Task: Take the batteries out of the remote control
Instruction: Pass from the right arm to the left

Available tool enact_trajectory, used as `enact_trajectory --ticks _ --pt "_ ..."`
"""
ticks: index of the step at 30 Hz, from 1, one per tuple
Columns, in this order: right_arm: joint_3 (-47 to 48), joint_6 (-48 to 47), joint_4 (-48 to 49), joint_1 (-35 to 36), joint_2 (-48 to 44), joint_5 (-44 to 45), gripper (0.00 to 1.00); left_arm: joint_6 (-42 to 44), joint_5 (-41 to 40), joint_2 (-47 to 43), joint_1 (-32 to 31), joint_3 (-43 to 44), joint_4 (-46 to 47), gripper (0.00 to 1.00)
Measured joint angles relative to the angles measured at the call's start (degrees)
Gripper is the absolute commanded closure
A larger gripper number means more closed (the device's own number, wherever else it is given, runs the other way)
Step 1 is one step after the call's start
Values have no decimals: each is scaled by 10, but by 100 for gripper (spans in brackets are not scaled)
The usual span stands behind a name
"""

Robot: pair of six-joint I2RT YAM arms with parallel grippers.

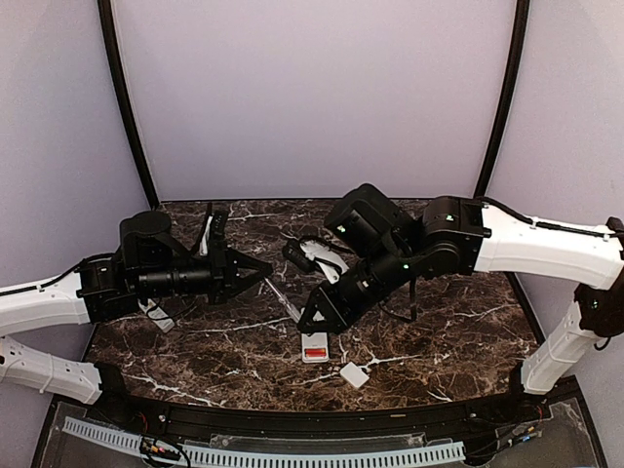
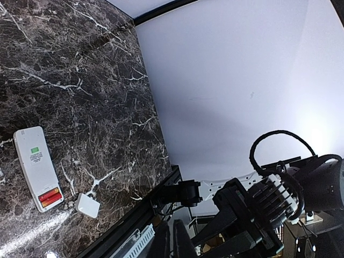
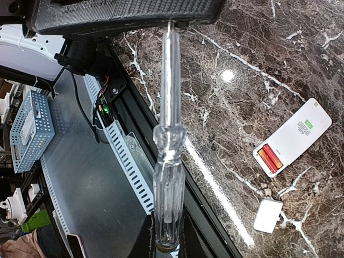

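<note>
Surface: dark marble-patterned table [image 1: 448, 336], with pale walls [image 1: 312, 97] behind it.
Batteries: two red batteries [image 3: 270, 159] lay side by side in the open compartment at one end of the white remote [image 3: 294, 134]; no others were seen outside it.
Cover: a small white cover [image 3: 267, 216] lay off, just beside the remote's battery end.
Right gripper [image 1: 308, 320]: near the remote but apart from it, clamped on the clear handle of a screwdriver [image 3: 169, 145].
Left gripper [image 1: 261, 274]: farther from the remote, closed on the shaft's far end, as far as the right wrist view showed.
Progress: opening the compartment looked done. Both batteries were yet to be lifted out, so the main work lay ahead.
</note>
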Motion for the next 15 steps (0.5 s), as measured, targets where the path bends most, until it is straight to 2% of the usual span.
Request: enact_trajectory --ticks 5,6,10,12,15 --pt "0 -1 0 0 1 3 100 -3 0 0 0 0 0 100" --pt "0 -2 0 1 2 4 93 -4 0 0 0 0 0 100" --pt "0 -1 -2 2 3 11 44 -3 -2 0 0 0 0 100" --pt "0 -2 -3 2 2 18 24 -2 -7 -3 0 0 -2 100" --pt "-3 0 3 2 -2 28 12 2 -23 -15 0 -1 -9 100"
